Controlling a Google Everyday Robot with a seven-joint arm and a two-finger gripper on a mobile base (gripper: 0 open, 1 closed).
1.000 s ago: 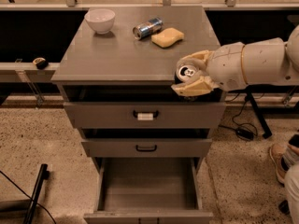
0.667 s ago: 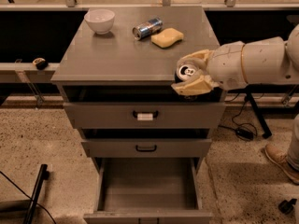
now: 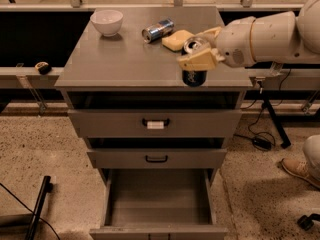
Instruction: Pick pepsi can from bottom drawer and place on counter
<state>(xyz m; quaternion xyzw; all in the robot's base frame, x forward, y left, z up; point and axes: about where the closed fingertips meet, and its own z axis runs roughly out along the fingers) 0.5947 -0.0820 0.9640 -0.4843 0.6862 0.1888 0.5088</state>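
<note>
The pepsi can (image 3: pixel 194 77), dark blue with a silver top, is upright between the fingers of my gripper (image 3: pixel 195 50) at the front right of the counter (image 3: pixel 125 59). The gripper is shut on the can's upper part, and my arm reaches in from the right. The can's base is at the counter surface close to the front edge; I cannot tell whether it touches. The bottom drawer (image 3: pixel 160 199) is pulled open below and shows a bare grey interior.
A white bowl (image 3: pixel 107 21) stands at the back left of the counter. A silver-and-blue can (image 3: pixel 157 29) lies on its side at the back, next to a yellow sponge (image 3: pixel 176 39) just behind the gripper. The two upper drawers are shut. A person's shoe (image 3: pixel 299 169) is at the right.
The gripper has lifted the pepsi can from the counter's front edge level and carried it slightly left, in over the counter top.
</note>
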